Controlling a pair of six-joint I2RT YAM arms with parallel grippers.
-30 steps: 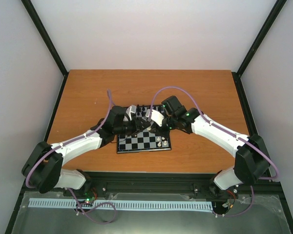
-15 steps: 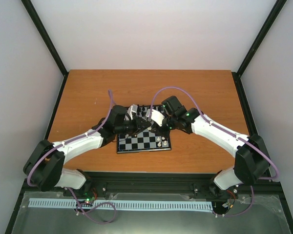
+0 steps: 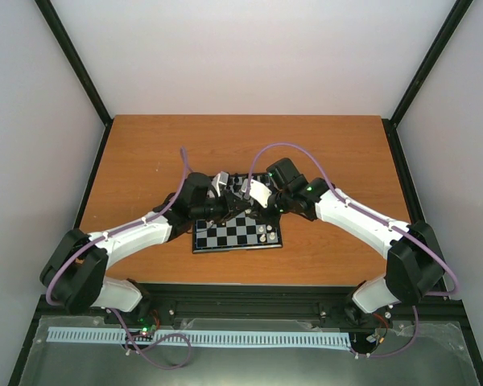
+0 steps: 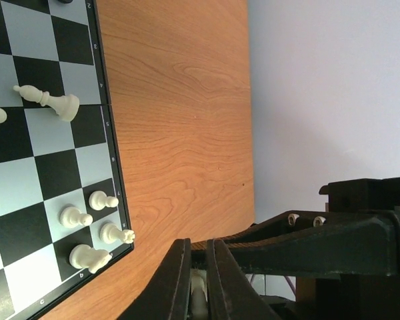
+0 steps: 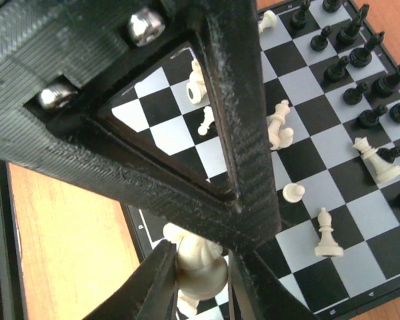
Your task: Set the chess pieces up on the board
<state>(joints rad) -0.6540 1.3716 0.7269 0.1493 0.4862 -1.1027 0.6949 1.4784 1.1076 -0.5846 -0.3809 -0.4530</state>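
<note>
The board [image 3: 237, 233] lies at the table's near middle, and both wrists hang over its far half. My left gripper [image 4: 199, 280] is shut on a cream-white chess piece [image 4: 200, 297], above the middle of the board. Close by, several cream-white pieces [image 4: 87, 257] stand in the board's corner [image 4: 47, 133]. My right gripper [image 5: 200, 273] is opening around a larger cream-white piece [image 5: 201, 263] over the board. In the right wrist view, black pieces [image 5: 360, 57] line the far side. Cream-white ones [image 5: 327, 237] are scattered mid-board, and one [image 5: 279, 127] lies tipped over.
The wooden table [image 3: 145, 153] stretches around the board, fenced by black frame posts [image 3: 80, 64] and white walls. Purple cables [image 3: 286, 149] loop above both arms. The table's edge and the black right gripper show beside the left fingers.
The left jaws have closed onto a cream-white piece, and the left wrist has shifted slightly towards the board's far side. The right arm has hardly moved.
</note>
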